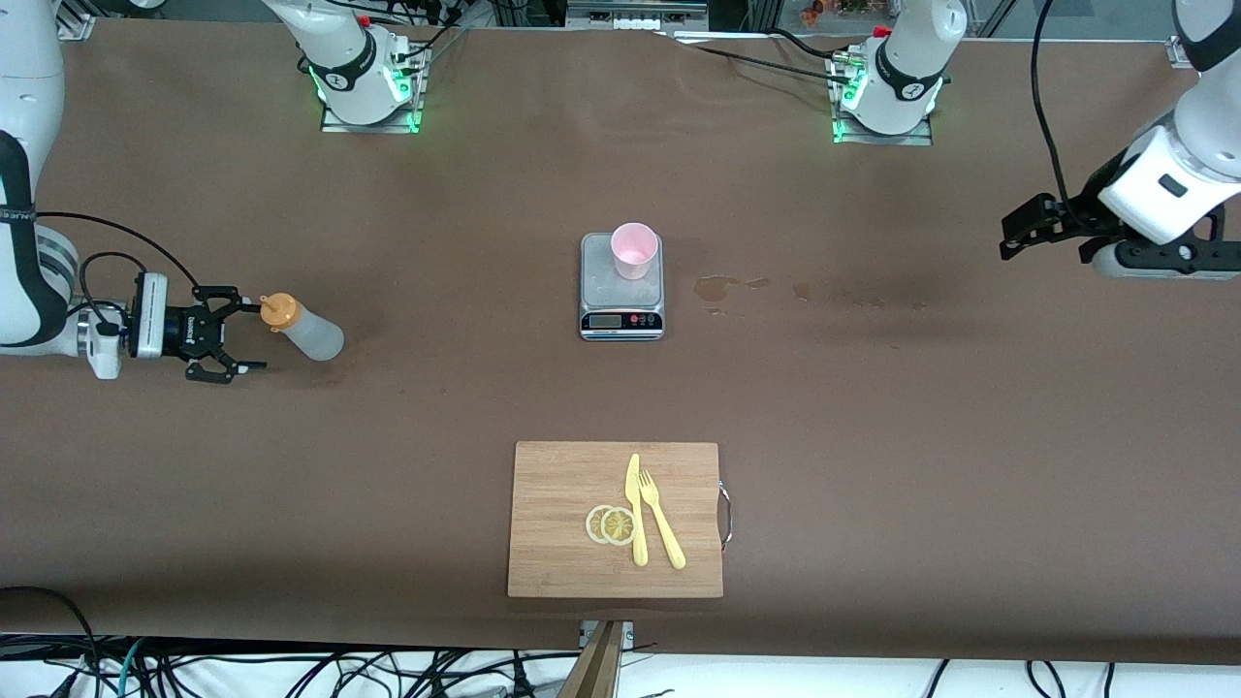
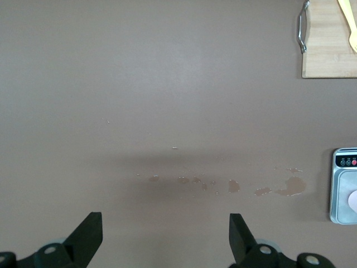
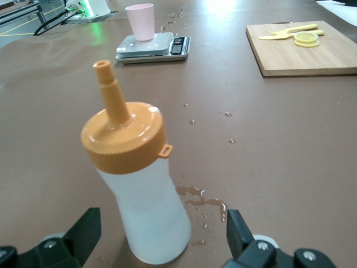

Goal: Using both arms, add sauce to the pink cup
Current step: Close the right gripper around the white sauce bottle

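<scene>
Nearest the front camera, a cutting board (image 1: 615,519) carries two lemon slices (image 1: 611,524), a knife (image 1: 636,509) and a fork (image 1: 661,519). Farther from the camera, mid-table, a grey scale (image 1: 621,286) bears the pink cup (image 1: 634,250), upright on its platform.

Toward the right arm's end of the table, the sauce bottle (image 1: 302,327) stands upright on the table with its orange cap (image 3: 124,137) on. The right arm reaches in low, slanting downward; the right gripper (image 1: 233,334) faces the bottle with fingers (image 3: 83,231) spread wide at either side of it, not touching.

At the left arm's end, the left gripper (image 1: 1013,236) hangs above bare table near wet spills (image 2: 281,187), pointing down, fingers (image 2: 89,234) spread open, holding nothing.
</scene>
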Robot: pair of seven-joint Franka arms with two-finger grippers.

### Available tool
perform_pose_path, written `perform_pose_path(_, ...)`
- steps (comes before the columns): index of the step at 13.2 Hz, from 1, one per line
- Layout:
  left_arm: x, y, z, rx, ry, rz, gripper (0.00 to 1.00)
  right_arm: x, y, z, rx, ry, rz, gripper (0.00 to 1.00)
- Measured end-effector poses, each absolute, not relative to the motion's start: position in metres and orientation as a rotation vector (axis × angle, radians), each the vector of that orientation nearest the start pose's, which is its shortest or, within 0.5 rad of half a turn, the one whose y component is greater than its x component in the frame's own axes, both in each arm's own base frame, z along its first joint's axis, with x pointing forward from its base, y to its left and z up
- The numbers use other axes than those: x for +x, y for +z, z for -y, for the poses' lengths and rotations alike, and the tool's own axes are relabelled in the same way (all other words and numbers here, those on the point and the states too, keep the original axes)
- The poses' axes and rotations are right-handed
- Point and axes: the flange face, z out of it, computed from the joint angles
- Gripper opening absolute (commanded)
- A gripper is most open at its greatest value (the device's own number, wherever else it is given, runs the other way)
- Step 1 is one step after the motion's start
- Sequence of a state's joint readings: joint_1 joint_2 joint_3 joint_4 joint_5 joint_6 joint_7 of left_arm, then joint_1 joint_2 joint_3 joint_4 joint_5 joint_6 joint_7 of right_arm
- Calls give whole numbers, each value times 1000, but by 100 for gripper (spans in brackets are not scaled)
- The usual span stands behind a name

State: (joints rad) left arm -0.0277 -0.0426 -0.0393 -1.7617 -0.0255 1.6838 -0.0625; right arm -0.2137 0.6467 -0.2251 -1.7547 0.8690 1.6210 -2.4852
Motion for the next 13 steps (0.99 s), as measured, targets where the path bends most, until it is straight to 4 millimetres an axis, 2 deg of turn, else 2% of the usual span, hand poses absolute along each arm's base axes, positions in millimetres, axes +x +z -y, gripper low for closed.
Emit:
perform_pose_path(2, 544, 566, 46, -3155, 62, -3, 100, 560, 183, 169, -1535, -722, 1661, 100)
perform_pose_path(4, 544, 565, 42, -3155, 62, 10, 100, 554, 178, 167, -1517, -727, 1654, 100)
perform_pose_path(9, 545, 565, 37, -3155, 61, 25, 100, 551, 176, 162, -1489, -734, 1642, 100)
perform_pose_path(13, 545, 566, 28, -3155, 59, 50, 100, 552, 170, 144, -1448, -753, 1639, 99)
